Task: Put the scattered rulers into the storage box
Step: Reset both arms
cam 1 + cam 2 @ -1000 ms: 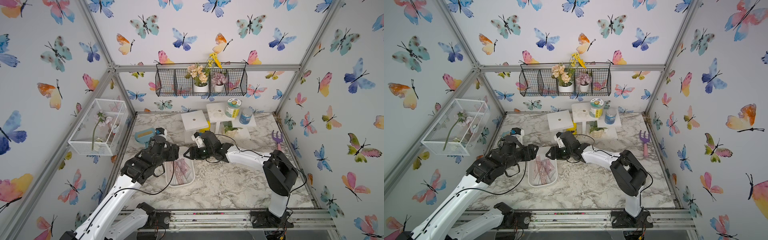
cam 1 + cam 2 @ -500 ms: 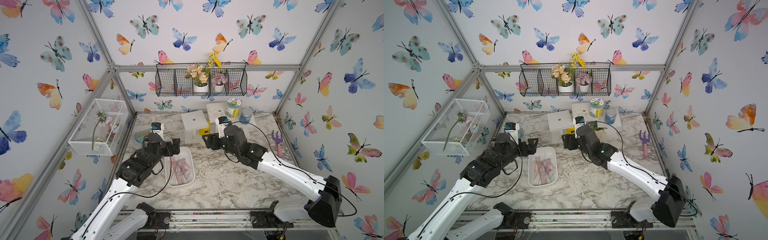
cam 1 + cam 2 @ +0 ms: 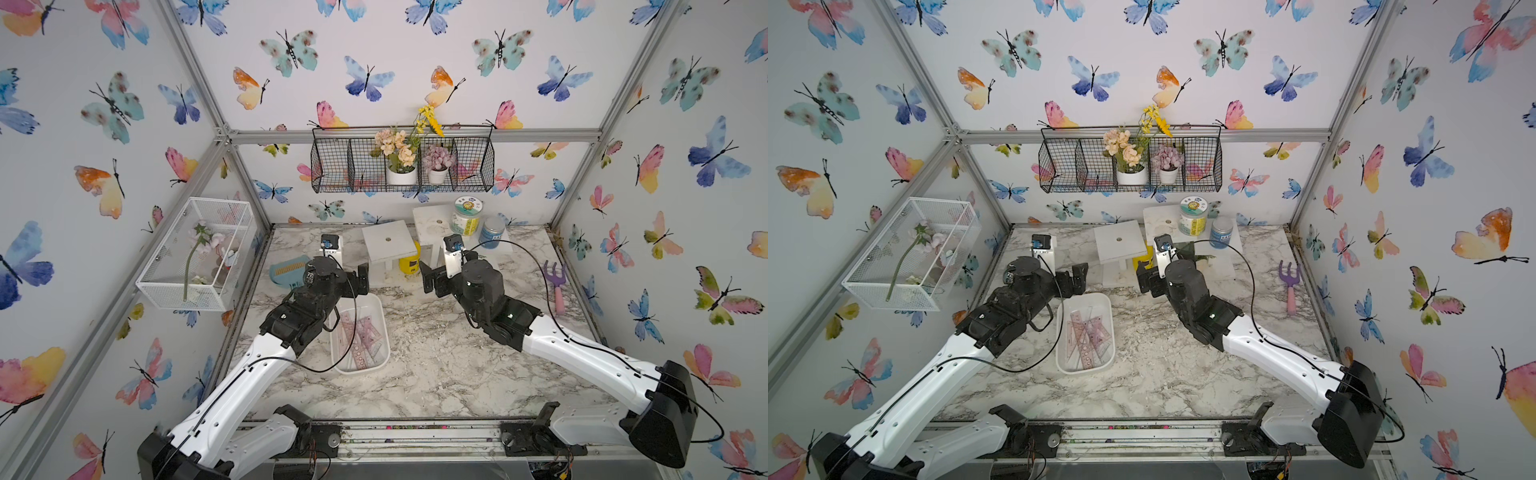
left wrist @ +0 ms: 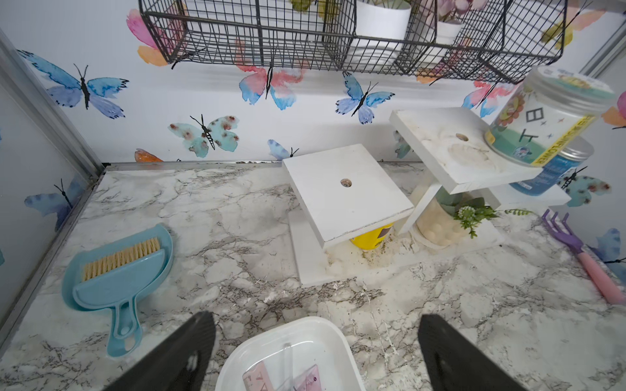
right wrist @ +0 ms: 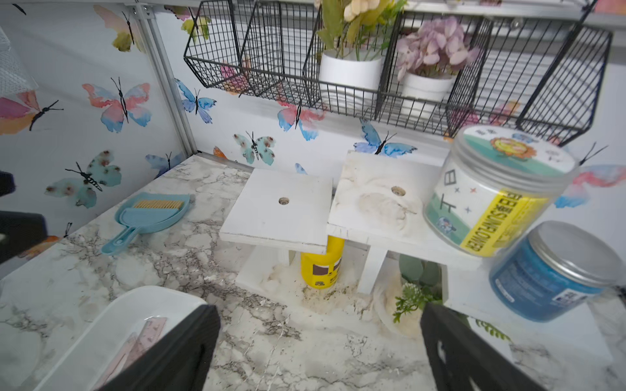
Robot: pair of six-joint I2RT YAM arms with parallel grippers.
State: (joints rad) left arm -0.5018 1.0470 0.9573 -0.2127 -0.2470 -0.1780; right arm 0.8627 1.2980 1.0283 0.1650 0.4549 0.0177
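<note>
Since both pairs of jaws are spread wide and hold nothing, the step in hand looks like a pull-back and a last check, not another pick. The left jaws hover just above the far end of the shallow glossy white storage box [image 4: 305,321], and the right jaws hang over bare marble worktop [image 3: 436,365], off to the box's side and near the white stepped wooden stand [image 3: 388,241].

The thin transparent pinkish rulers [image 3: 1086,336], straight strips and set squares, lie overlapping inside the box [image 3: 1112,328], which sits on the worktop between the two arms. No ruler shows outside it, so the task appears finished or nearly so.

To do this well, lift each arm straight up before swinging it away. The left arm's black cable [image 3: 355,316] loops across the box in a top view and could snag the rim or drag it. Then scan the marble slowly, because clear plastic would be faint against that veined pattern.

- The black left arm [image 3: 299,320] covers the box's far-left corner and the worktop beside it.
- The worktop under the right arm [image 3: 498,316] and beneath the stand is shaded or hidden.
- Both wrist views cut the box off, showing only one end.
- The stacked rulers blur together, so I cannot count them.
</note>
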